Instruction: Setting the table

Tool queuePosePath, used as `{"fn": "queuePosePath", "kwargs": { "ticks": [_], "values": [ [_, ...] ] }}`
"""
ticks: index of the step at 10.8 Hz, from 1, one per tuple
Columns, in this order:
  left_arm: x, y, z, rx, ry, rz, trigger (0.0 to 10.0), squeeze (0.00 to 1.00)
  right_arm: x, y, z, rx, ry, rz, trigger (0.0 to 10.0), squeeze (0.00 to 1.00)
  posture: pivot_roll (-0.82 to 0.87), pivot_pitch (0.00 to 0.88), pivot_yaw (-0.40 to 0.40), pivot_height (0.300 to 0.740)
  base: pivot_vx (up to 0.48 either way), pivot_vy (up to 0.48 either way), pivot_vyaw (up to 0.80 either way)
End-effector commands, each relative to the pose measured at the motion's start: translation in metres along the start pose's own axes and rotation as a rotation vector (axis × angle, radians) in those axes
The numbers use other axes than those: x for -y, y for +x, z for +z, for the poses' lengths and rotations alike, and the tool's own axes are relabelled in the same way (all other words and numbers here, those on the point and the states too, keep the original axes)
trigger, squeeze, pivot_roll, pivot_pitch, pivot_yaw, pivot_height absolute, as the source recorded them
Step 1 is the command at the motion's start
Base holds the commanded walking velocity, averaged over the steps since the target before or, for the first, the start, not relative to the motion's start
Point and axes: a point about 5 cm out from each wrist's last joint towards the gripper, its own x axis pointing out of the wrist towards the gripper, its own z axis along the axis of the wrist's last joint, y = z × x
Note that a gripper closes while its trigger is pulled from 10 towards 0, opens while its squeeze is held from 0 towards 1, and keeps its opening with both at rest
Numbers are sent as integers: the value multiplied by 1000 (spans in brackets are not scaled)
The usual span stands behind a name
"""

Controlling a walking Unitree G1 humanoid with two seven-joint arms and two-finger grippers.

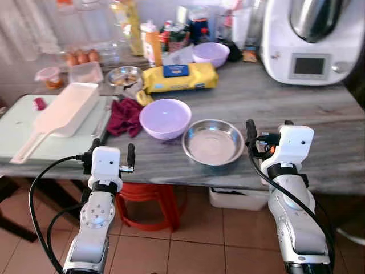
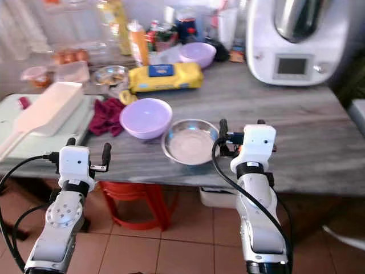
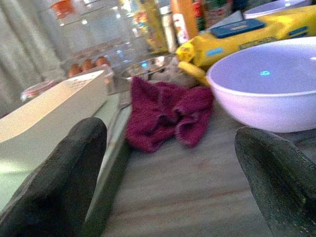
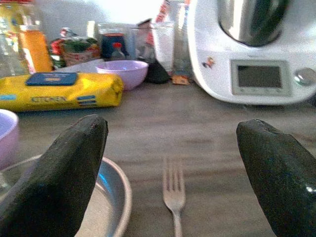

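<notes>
Grey wood-grain counter [image 1: 319,114] runs before us, and we hold both arms at its near edge: our left gripper [image 1: 112,152] hovers by the near left part with its fingers spread and holding nothing, facing a crumpled maroon cloth [image 1: 125,116] that lies beside a pale green tray [image 1: 23,128]; a white scoop-shaped container [image 1: 63,113] rests on that tray. Our right gripper [image 1: 268,129] hangs over the near edge further right, fingers likewise parted and empty, and between them in the right wrist view lies a fork [image 4: 174,195], tines pointing away from us, just beside the steel bowl [image 1: 213,142]. Touching or nearly touching that bowl on its left stands a lilac bowl [image 1: 165,118]. Behind these lies a yellow packet [image 1: 179,77], then a second lilac bowl [image 1: 210,54] near the far edge, and a white kitchen machine [image 1: 311,40] fills the far right corner
</notes>
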Motion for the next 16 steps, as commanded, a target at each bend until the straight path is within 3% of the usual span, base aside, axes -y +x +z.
{"fn": "queuePosePath", "kwargs": {
  "ticks": [1,2,6,16],
  "values": [
    [2,1,-3,-17,-5,5,10000,0,2,1,1,0,7,-2,10000,0,-33,57,54,740,0,0,-800],
    [9,2,-2,-11,-13,-25,10000,0,0,1,0,1,11,-1,10000,0,-31,60,53,740,0,0,-425],
    [14,7,2,-7,-1,-47,10000,0,-9,5,1,15,36,21,10000,0,-30,53,63,740,0,0,0],
    [17,17,7,4,2,-66,10000,0,-5,11,-1,24,40,-7,10000,0,-30,35,84,740,-316,0,0]
  ]
}}
